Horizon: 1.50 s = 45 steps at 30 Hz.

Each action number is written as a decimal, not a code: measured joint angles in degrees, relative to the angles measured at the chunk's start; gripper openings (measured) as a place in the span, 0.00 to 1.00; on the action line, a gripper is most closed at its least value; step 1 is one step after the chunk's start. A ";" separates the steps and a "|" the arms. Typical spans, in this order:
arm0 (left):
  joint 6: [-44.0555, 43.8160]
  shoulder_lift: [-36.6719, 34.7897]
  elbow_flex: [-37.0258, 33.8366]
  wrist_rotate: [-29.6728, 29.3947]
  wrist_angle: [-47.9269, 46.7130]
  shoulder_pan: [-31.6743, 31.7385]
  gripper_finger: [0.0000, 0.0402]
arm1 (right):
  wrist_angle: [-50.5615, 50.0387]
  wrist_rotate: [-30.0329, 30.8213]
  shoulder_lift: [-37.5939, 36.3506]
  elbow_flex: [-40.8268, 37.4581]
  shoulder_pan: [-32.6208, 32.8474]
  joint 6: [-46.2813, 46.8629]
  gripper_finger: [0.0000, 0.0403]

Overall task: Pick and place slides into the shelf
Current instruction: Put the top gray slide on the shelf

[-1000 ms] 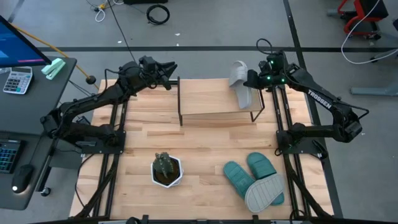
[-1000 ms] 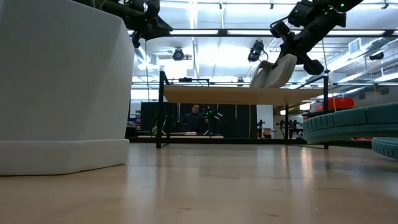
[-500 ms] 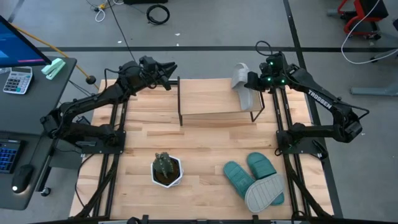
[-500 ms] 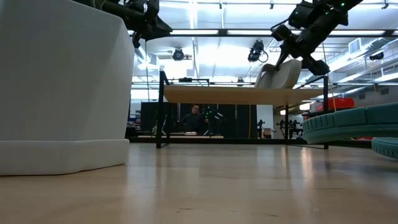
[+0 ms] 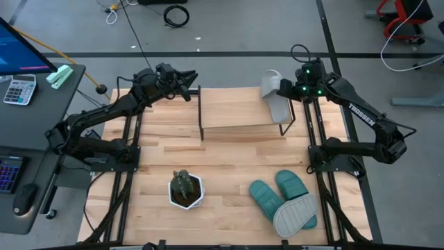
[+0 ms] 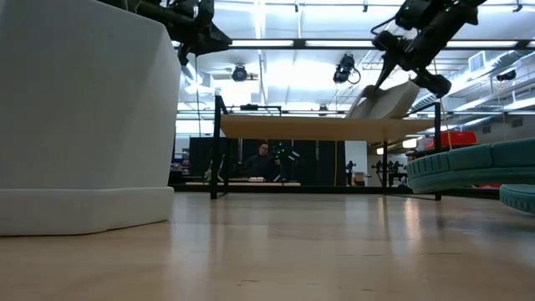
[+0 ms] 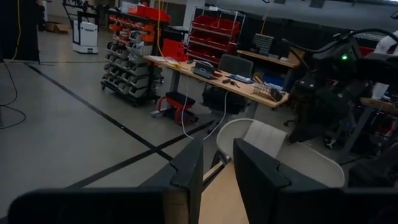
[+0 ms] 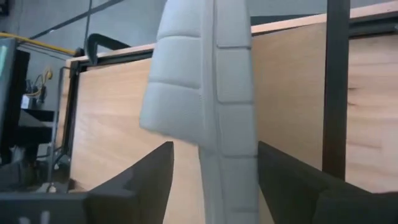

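Slides lie in two places about the shelf: one grey-white slide rests tilted on the shelf's right end, hanging past its far corner, while the teal pair and the other grey-white slide lie piled on the table well in front of the shelf; the right gripper stands at the tilted slide with fingers spread wide on either side of it; the left gripper hovers off the shelf's far left corner, fingers narrow, holding nothing; a potted plant sits in front of the shelf.
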 joint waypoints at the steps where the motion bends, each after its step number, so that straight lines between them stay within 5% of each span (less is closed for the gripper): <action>1: 0.02 0.00 0.00 0.00 0.00 0.00 0.24 | -0.53 -0.02 -0.41 0.00 0.00 -0.05 0.55; 17: 0.08 0.26 -0.02 -0.04 -0.28 0.00 0.23 | -8.97 1.74 -1.85 2.22 -0.08 -4.21 0.52; 25: 0.15 0.26 -0.02 -0.04 -0.28 0.00 0.23 | -19.42 10.32 -0.28 7.40 -0.76 -10.82 0.52; 33: 0.15 0.26 -0.02 -0.04 -0.33 0.00 0.23 | -17.31 22.19 -0.23 7.68 -0.76 -12.80 0.52; 45: 0.00 0.31 -0.02 -0.02 -0.68 0.00 0.21 | -18.85 27.03 4.57 7.52 3.85 -12.97 0.52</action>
